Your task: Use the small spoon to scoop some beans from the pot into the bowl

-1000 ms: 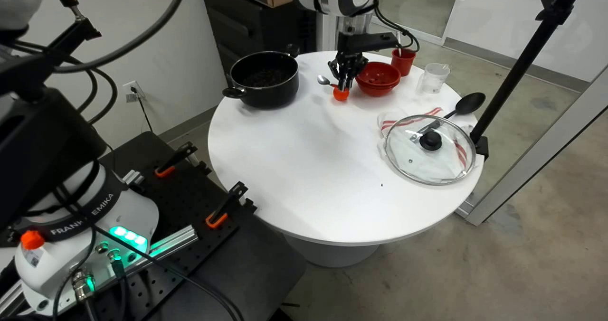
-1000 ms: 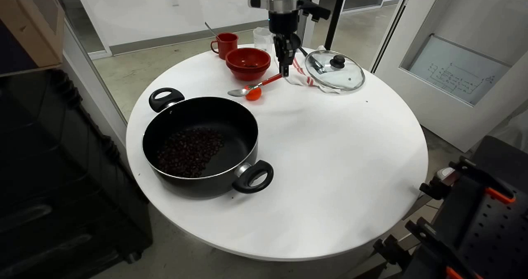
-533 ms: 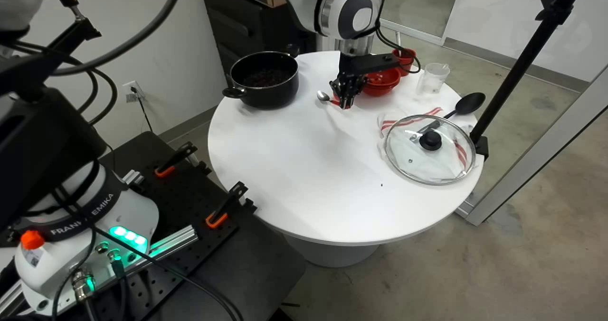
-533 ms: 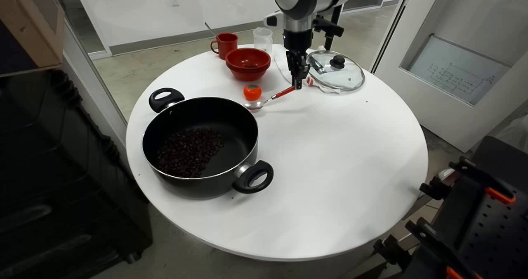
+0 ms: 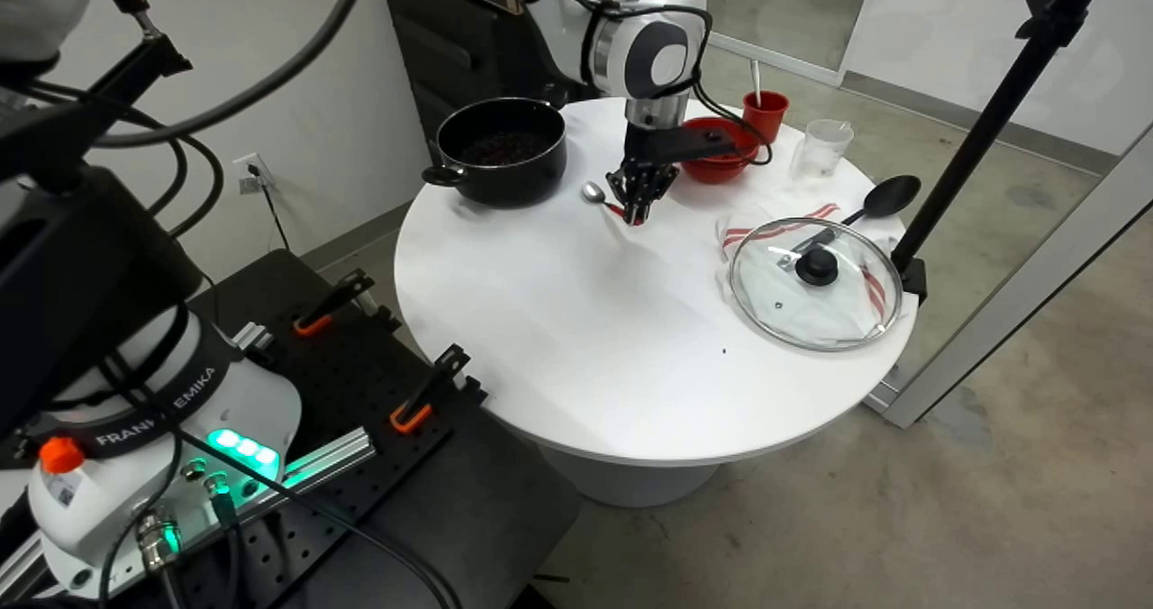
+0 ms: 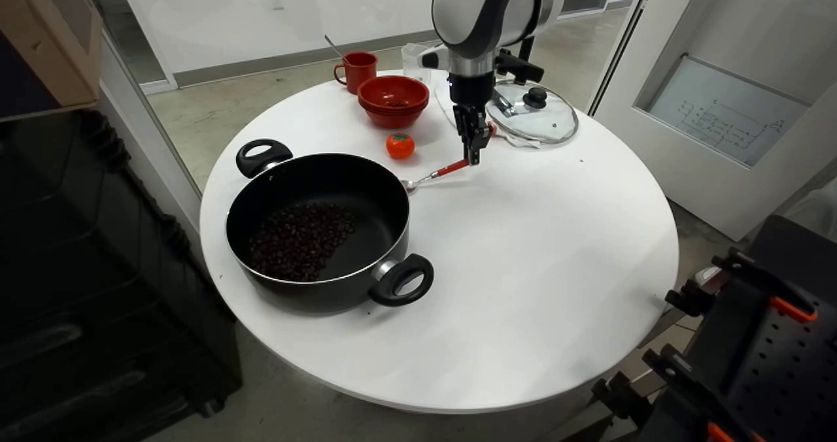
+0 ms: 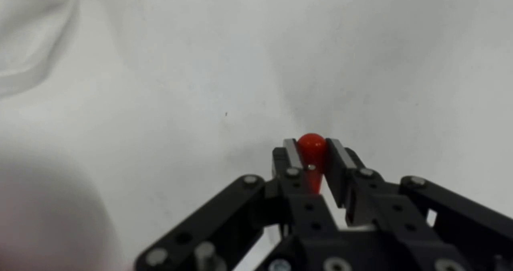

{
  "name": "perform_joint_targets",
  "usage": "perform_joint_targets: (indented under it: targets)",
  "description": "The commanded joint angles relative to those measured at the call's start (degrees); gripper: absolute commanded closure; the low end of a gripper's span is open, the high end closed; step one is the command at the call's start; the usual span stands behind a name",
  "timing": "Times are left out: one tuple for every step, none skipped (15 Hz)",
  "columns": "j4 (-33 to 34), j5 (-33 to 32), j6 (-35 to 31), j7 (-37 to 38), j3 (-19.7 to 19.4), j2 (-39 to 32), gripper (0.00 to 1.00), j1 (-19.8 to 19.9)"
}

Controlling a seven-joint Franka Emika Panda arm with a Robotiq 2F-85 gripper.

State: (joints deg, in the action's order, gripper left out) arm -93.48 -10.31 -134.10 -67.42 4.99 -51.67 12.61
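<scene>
- Robotiq gripper (image 7: 312, 146) clasping the small spoon (image 6: 451, 167) by its red handle, the fingers (image 7: 292, 154) pressed against both sides of it; in the wrist view the rounded handle end shows between them
- Spoon's silver head (image 6: 410, 186) turned toward the black cooking pot (image 6: 327, 295), whose side hides part of the head in an exterior view; whether the head touches the round white table (image 6: 523, 298) cannot be told
- Pot upright near the table's edge, two side handles standing out, with dark red beans (image 6: 301, 239) spread over one side of its floor
- Red bowls (image 6: 392, 90) nested in an upright stack, apart from the pot, a few dark specks in the top one; whether those are beans cannot be told
- Orange-red tomato (image 6: 400, 146) with a green top, on the table between the bowls and the pot, near the bowls
- Red mug (image 6: 361, 72) just beside the bowls, a thin utensil (image 5: 756, 77) leaning up out of it in both exterior views
- Clear cup (image 5: 821, 149) standing near the mug
- Glass lid (image 5: 817, 267) with a black knob, lying over a white dish towel (image 5: 743, 232) with red stripes
- Black serving spoon (image 5: 892, 196), its broad head beyond the lid's rim, its handle seen through the glass
- Robot arm (image 6: 467, 17) reaching down above the table, the gripper at its lower end
- Blurred reddish shape (image 7: 44, 255) in the lower left corner of the wrist view, too soft to name
</scene>
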Motion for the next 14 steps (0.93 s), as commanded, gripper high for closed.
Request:
perform_joint_targets:
  targets:
    - [3.5,0.9,-2.2,-2.9,0.1,-4.3,0.95,0.7]
    - [4.6,0.6,-2.3,-3.4,-0.1,-5.5,0.86,0.7]
    - [5.8,0.5,-2.3,-3.9,-0.3,-6.7,0.89,0.8]
    - [7.0,0.4,-2.3,-4.5,-0.4,-7.8,0.87,0.8]
    - [8.3,0.3,-2.1,-4.8,-0.6,-8.9,0.87,0.7]
    - [9.3,0.2,-1.7,-4.5,-0.9,-9.2,0.63,0.3]
    - [9.9,0.3,-1.2,-4.3,-0.9,-9.1,0.54,0.1]
    - [10.2,0.5,-0.5,-3.4,-1.0,-8.8,0.47,-0.4]
    - [10.2,0.6,0.6,-2.3,-1.2,-7.9,0.41,-1.1]
    - [10.1,0.6,1.9,-1.4,-1.2,-7.0,0.32,-1.8]
    - [9.5,0.9,3.9,0.0,-1.1,-5.1,0.25,-2.8]
    - [9.3,1.1,6.1,1.3,-0.8,-3.5,0.19,-3.6]
    - [8.6,1.5,9.0,2.7,-0.2,-1.0,0.11,-4.6]
    - [8.6,2.0,11.9,3.8,0.5,0.9,0.05,-5.3]
